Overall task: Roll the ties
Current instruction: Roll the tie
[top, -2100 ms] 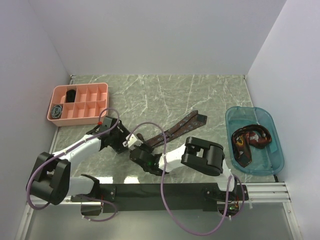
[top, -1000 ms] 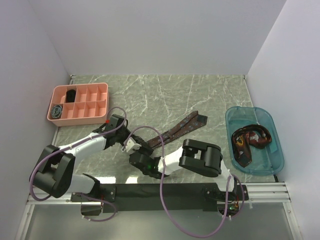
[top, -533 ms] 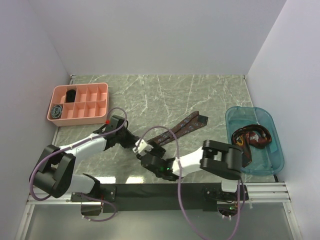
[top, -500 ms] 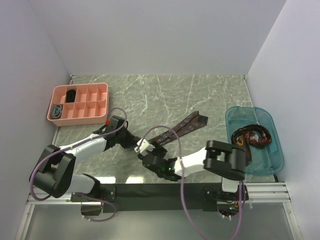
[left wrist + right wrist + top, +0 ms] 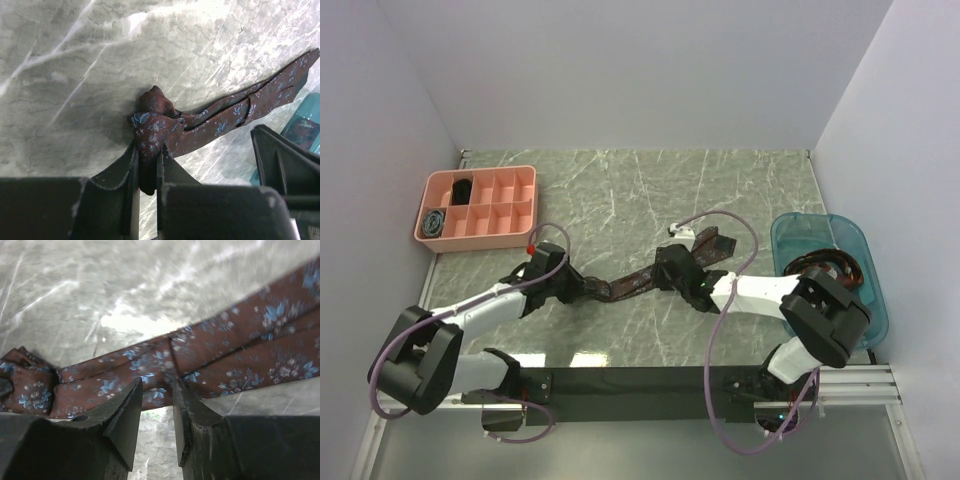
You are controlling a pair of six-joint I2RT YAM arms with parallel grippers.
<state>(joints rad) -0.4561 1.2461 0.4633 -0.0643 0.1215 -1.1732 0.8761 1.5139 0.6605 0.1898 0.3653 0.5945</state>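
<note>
A dark maroon tie (image 5: 625, 284) with small blue flowers lies slantwise across the middle of the marble table (image 5: 650, 190). My left gripper (image 5: 585, 288) is shut on its bunched, partly rolled near end (image 5: 155, 122). The rest of the tie (image 5: 220, 117) runs away doubled over. My right gripper (image 5: 666, 272) is down at the middle of this tie. In the right wrist view the right gripper (image 5: 157, 382) stands partly open, its tips at the near edge of the tie (image 5: 240, 355).
A pink divided tray (image 5: 510, 205) at the back left holds a black coil (image 5: 463, 190) and a grey-blue coil (image 5: 434, 221). A blue bin (image 5: 855, 310) at the right holds another crumpled tie (image 5: 820, 278). Purple cables (image 5: 720, 222) loop over the arms.
My right arm has swung rightward, and its gripper has moved up the tie from beside the left gripper to the middle. The left gripper has closed on the tie's end.
</note>
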